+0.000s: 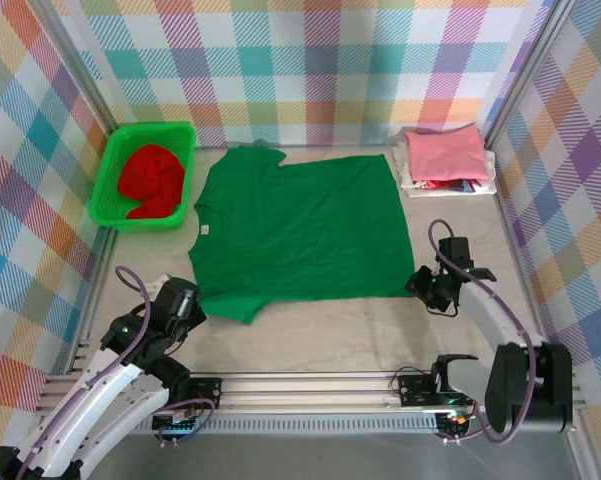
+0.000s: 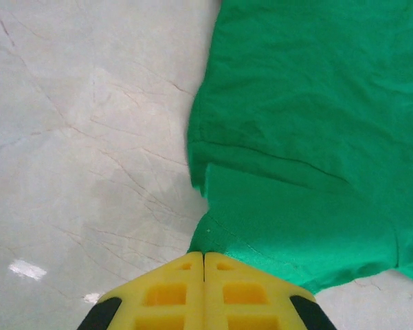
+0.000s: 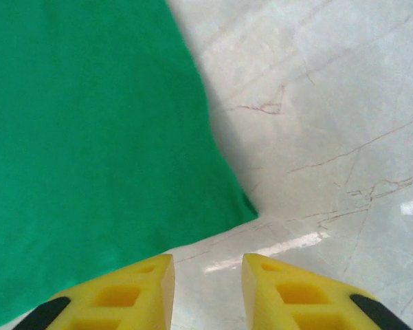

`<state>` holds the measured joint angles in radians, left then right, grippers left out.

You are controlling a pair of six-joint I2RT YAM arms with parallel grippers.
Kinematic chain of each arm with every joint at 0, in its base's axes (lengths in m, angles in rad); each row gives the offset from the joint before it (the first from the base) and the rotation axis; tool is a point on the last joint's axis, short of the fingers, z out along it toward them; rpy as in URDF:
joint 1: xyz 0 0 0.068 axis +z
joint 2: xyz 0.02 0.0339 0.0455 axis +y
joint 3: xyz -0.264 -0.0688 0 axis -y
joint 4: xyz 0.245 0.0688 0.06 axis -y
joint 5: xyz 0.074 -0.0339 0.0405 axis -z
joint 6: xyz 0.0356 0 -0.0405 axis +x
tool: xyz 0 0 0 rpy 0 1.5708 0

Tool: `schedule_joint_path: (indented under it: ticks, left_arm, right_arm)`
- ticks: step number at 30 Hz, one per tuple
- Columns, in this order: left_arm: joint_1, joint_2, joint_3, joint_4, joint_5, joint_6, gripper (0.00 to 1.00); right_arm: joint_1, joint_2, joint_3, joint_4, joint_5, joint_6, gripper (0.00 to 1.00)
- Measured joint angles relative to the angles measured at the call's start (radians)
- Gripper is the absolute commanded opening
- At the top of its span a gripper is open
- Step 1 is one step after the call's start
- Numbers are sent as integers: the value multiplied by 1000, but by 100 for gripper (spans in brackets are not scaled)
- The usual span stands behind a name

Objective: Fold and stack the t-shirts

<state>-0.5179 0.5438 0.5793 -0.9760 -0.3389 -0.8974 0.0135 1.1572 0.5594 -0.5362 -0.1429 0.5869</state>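
The dark green t-shirt (image 1: 300,235) lies spread flat in the middle of the table. My left gripper (image 1: 192,300) is at its near-left sleeve; in the left wrist view the yellow jaws of the left gripper (image 2: 205,256) are pressed together with the sleeve's edge of the green t-shirt (image 2: 309,124) running into their tips. My right gripper (image 1: 420,285) sits just off the shirt's near-right corner. In the right wrist view the right gripper (image 3: 207,265) is open over bare table, the corner of the green t-shirt (image 3: 89,137) just ahead and slightly right.
A bright green basket (image 1: 145,130) at the back left holds a crumpled red t-shirt (image 1: 152,180). A stack of folded shirts with a pink one (image 1: 445,155) on top sits at the back right. Checkered walls enclose the table.
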Motion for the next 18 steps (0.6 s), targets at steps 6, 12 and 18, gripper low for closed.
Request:
schedule_joint_path:
  ticks: [6, 12, 18]
  left_arm:
    - [6, -5, 13, 1, -30, 0, 0]
    - [11, -1, 11, 3, -30, -1, 0]
    - [22, 11, 0, 10, -29, 0, 0]
  right_arm:
    - [3, 128, 16, 31, -28, 0, 41]
    - [26, 153, 38, 64, -38, 1, 43]
    - [40, 200, 53, 86, -33, 3, 45]
